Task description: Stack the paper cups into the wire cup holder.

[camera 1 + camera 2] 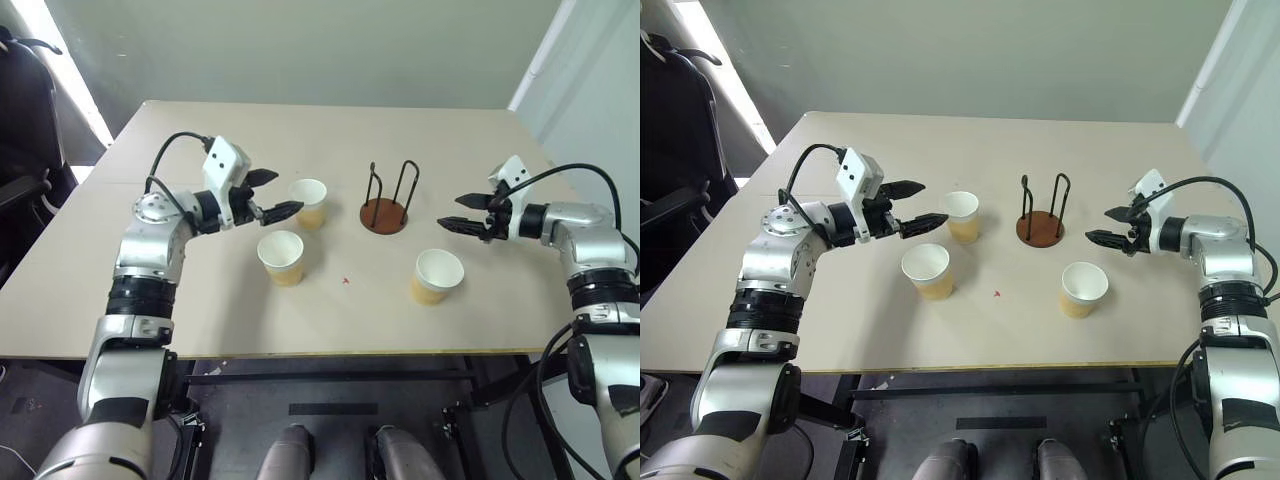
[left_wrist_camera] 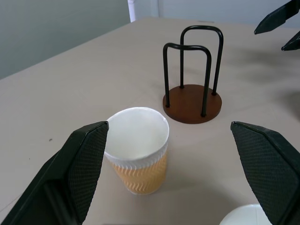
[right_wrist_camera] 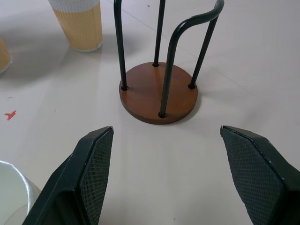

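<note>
Your left end effector (image 1: 270,194) hangs above the surface (image 1: 200,300) with its two black fingers spread wide, pointing right at the far cup (image 1: 309,203), which stands just past the fingertips and apart from them. You hold nothing in it. Your right end effector (image 1: 459,212) also stands wide and empty, pointing left toward the wire cup holder (image 1: 385,204) from the right side, with a clear gap between them. You can see the holder upright near the middle of the surface, its brown disc base bare and its two black wire loops standing with no cup in them. All three cups stand upright and separate: the far cup just left of the holder, a second cup (image 1: 281,257) nearer you and left of centre, and a third cup (image 1: 437,275) near you on the right, below your right end effector. A small red mark (image 1: 346,281) sits on the surface between the two near cups.
</note>
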### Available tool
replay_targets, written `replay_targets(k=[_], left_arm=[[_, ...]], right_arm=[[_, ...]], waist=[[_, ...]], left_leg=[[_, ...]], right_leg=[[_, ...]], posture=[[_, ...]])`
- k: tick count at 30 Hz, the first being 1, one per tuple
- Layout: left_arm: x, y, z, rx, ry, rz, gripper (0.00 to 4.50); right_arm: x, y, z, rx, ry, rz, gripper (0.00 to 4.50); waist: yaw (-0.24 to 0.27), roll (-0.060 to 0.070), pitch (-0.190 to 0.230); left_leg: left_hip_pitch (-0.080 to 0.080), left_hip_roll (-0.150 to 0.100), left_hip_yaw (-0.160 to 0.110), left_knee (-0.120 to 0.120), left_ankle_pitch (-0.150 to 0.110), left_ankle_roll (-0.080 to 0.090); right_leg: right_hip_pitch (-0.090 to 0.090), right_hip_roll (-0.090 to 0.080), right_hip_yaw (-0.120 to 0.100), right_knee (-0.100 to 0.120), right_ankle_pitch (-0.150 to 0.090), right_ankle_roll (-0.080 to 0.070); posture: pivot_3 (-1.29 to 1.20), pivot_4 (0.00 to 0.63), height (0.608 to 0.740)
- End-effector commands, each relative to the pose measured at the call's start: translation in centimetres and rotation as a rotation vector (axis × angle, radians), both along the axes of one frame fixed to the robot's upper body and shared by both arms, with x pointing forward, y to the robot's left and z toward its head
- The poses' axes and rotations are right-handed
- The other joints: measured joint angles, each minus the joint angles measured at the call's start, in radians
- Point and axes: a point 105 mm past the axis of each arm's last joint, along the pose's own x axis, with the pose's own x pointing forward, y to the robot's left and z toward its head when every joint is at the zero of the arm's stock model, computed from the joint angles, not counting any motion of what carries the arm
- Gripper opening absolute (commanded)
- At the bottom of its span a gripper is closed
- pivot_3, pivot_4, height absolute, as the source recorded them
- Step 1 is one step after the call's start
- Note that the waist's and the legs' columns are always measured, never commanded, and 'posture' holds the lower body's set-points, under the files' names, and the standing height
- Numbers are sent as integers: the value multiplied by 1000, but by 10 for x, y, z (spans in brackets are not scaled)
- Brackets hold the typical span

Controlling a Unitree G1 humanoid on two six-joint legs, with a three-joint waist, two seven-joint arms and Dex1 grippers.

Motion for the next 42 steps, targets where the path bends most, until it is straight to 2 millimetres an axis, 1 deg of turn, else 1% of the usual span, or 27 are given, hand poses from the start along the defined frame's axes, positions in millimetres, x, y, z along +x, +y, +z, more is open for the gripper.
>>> replay_targets(k=[1,7,17,23,28,36,42], left_arm=[[-4,3,15,-15,-49,0,4485],[-4,4,15,-17,-48,5,4485],[-3,5,16,-21,-52,18,4485],[-3,5,17,-21,-55,23,4485],[-3,6,19,-23,-59,28,4485],[-4,9,19,-22,-59,36,4485],[-6,7,18,-25,-58,34,4485]], right_arm=[[-2,2,14,14,-48,22,3701],[0,6,13,20,-47,23,3701],[10,10,12,33,-75,-25,3701],[16,20,12,18,-88,-15,3701],[18,23,10,7,-82,0,3701],[29,44,15,24,-103,10,3701],[34,61,15,23,-113,29,3701]], waist=[[0,0,0],[0,0,0],[1,0,0],[-3,0,0],[-2,0,0],[-5,0,0],[-4,0,0]], left_leg=[[0,0,0,0,0,0],[0,0,0,0,0,0],[0,0,0,0,0,0],[0,0,0,0,0,0],[0,0,0,0,0,0],[0,1,0,0,0,0],[-1,0,0,0,0,0]], right_leg=[[0,0,0,0,0,0],[0,0,0,0,0,0],[0,0,0,0,0,0],[0,0,0,0,0,0],[0,0,0,0,0,0],[-1,0,0,1,0,0],[-2,0,0,1,0,0]], posture=[[0,150,740],[0,150,740],[0,150,740],[0,150,740],[0,150,740],[0,150,740],[0,150,740]])
